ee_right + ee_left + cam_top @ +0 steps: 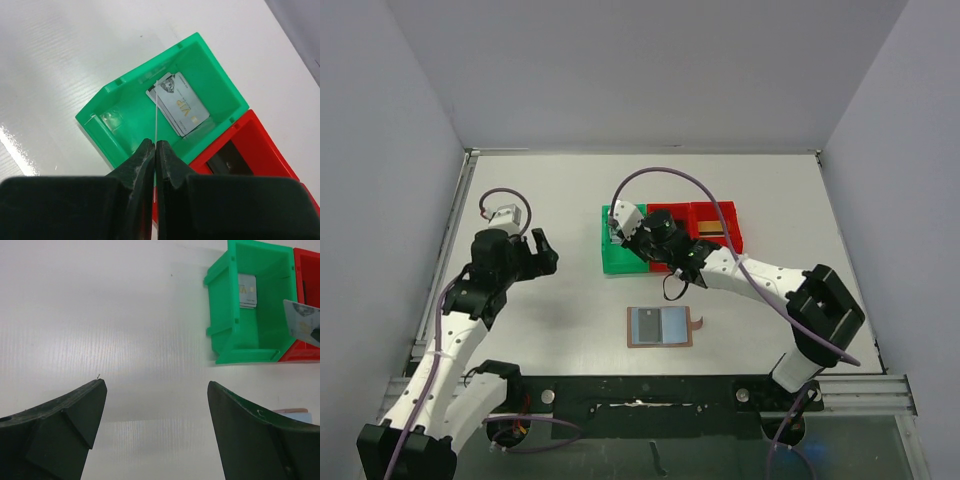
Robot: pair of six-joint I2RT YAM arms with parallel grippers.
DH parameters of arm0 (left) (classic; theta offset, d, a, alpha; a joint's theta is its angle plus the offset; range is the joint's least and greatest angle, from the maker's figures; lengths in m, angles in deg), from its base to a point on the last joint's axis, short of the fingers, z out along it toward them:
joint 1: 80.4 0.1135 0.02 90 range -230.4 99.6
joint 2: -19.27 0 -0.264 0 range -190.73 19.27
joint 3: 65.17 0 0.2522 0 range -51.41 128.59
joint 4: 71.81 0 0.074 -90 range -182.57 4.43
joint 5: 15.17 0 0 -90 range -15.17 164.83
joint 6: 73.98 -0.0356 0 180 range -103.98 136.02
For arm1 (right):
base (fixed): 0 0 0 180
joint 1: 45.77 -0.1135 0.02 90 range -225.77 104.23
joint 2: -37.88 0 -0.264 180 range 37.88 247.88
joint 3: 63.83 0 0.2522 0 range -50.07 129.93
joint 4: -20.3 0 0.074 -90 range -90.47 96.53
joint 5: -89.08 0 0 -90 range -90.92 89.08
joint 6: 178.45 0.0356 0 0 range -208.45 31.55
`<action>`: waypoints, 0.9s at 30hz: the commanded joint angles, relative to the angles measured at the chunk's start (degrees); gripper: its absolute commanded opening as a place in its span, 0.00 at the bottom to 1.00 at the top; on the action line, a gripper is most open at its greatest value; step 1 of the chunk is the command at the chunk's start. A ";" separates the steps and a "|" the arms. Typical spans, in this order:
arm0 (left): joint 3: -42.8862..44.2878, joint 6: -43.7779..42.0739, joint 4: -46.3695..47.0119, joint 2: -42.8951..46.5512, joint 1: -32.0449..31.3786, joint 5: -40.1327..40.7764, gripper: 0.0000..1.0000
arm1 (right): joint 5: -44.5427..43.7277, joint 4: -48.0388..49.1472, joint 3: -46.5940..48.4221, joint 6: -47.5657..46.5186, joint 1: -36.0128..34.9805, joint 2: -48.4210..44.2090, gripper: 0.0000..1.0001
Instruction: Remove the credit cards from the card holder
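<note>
R hand [155, 145] is pinching a silver-grey card [156, 110] edge-on over the green bin [127, 102]. Only the R wrist cam is showing "VIP" on the binned card [182, 102]. L hand [156, 384] is hanging wide open above the worktop [550, 190], at 9 o'clock of the bin. The card holder [660, 326] is lying open at 6 o'clock, well apart from both hands.

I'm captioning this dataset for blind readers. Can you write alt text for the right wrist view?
The right gripper, shut on a thin card seen edge-on, hangs over a green bin holding a silver-grey card. A red bin with a dark card sits beside it.
</note>
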 commanded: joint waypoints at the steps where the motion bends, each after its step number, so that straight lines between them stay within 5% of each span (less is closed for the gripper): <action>1: 0.22 -0.03 3.35 2.36 1.17 2.35 0.82 | 0.95 -0.50 4.32 -3.55 -0.19 2.16 0.00; 27: -1.76 7.30 6.72 2.71 4.53 7.38 0.82 | 6.51 -8.50 17.86 -10.37 6.07 16.30 0.00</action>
